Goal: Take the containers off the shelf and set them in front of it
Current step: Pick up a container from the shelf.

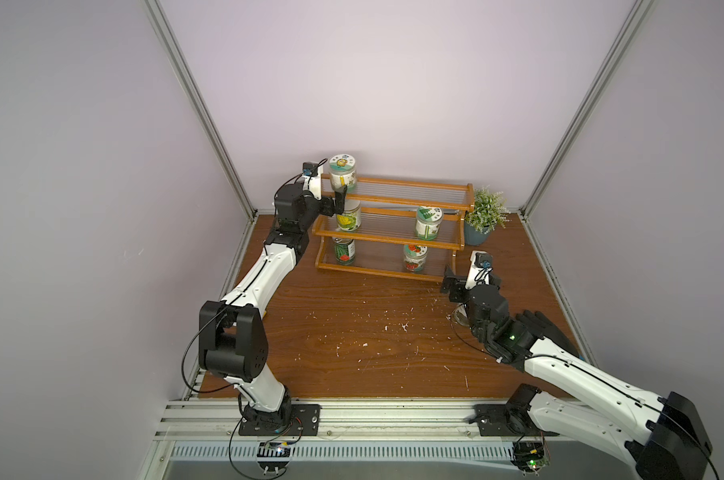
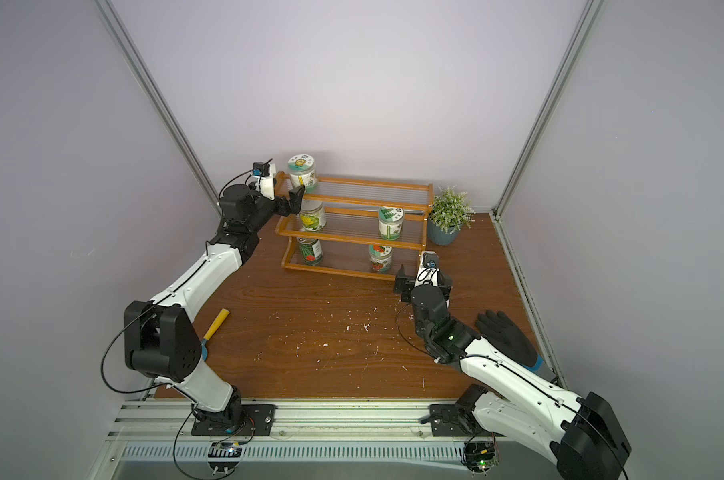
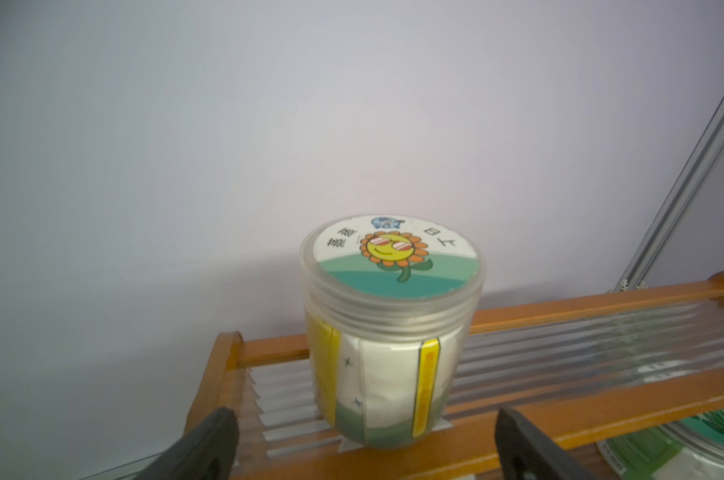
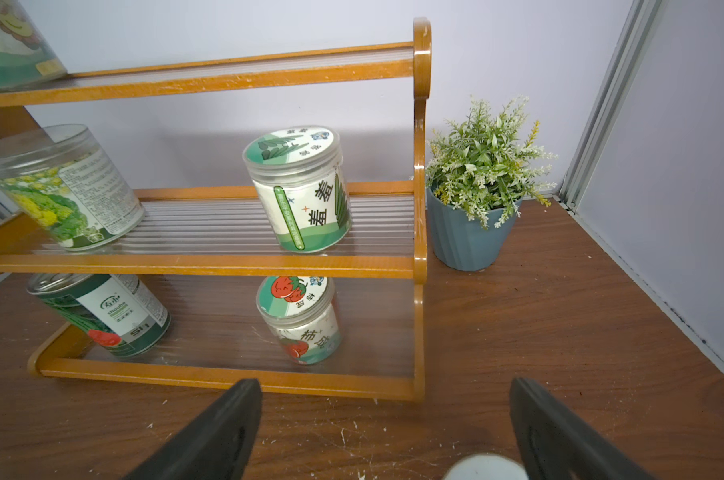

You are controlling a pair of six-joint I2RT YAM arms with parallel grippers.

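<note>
Back of desk (image 1: 352,340), near the wall: shelf (image 1: 376,271), orange-brown frame, clear ribbed panels, three stepped tiers.
Top tier, left end: sunflower jar (image 3: 389,332), clear, white lid.
Middle tier, left: yellow-flower jar (image 1: 348,217); right: green-leaf jar (image 4: 300,191).
Bottom tier, left: can (image 4: 106,313), pull-tab top, green label; right: red-fruit jar (image 4: 300,320).
All five upright in both top views.
Left hand (image 2: 292,199): spread wide at the left end of the top tier, fingers (image 3: 210,440) either side of the sunflower jar's base, a gap showing on each side, nothing gripped.
Right hand (image 1: 450,284): spread wide, empty, well above the desk just in front of the shelf's right end, facing the red-fruit jar.
Just right of shelf: pot (image 1: 476,235), grey-blue, with green plant.
On desk beside the right arm: black glove (image 2: 505,336).
On desk beside the left arm: yellow-handled tool (image 2: 215,326), partly hidden.
Mid-desk: scattered white flecks.
</note>
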